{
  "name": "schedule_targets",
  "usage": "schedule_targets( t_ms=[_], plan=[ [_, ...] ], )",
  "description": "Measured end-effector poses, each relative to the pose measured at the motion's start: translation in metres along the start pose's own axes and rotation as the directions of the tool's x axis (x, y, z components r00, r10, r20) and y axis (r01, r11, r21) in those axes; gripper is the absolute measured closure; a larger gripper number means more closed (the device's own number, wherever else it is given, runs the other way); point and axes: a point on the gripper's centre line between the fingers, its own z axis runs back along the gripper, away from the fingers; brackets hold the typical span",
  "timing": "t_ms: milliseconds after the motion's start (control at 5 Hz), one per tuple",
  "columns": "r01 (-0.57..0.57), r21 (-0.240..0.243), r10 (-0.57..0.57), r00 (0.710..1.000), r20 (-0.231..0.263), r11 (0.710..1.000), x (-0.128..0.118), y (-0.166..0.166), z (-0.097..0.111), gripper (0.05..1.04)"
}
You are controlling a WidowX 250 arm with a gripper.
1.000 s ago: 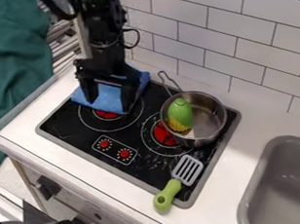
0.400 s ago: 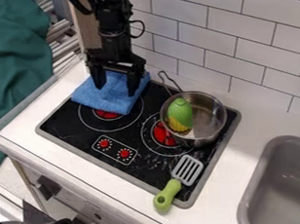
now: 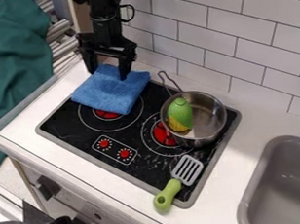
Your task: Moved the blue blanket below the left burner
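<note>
Over the back left corner of the stove (image 3: pixel 77 151), in the camera view, we see the gripper (image 3: pixel 108 74) hanging down at the far edge of the blue blanket (image 3: pixel 111 90). Its fingers are spread, with a stretch of blanket between them; whether the tips touch the fabric we cannot tell. We find the blanket lying partly on the stove and partly on the white counter (image 3: pixel 38 110) behind it, covering the back part of the left burner (image 3: pixel 107 114), whose red centre shows at the blanket's front edge.

To the right of that, we see a metal pot (image 3: pixel 208 114) over part of the other burner (image 3: pixel 163 135), holding a green and yellow toy (image 3: pixel 180 112), its handle pointing towards the tiled wall (image 3: pixel 239 48). Nearer us, a spatula (image 3: pixel 187 170) lies across the stove's front right edge, its green handle reaching onto the counter. We have the grey sink (image 3: pixel 284 171) at the lower right and a dark green cloth (image 3: pixel 13 76) at the left.
</note>
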Motion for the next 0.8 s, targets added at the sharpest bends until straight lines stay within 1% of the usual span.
schedule_targets(
  t_ms=[400,600,800],
  plan=[
    [-0.011,-0.031,0.012,1.000,0.020,0.999,0.003,-0.004,-0.013,0.079],
    [-0.011,-0.046,0.013,0.999,0.029,0.999,-0.003,-0.008,-0.021,0.078],
    [0.004,-0.047,-0.003,1.000,0.013,0.999,-0.012,-0.011,-0.028,0.078]
  ],
)
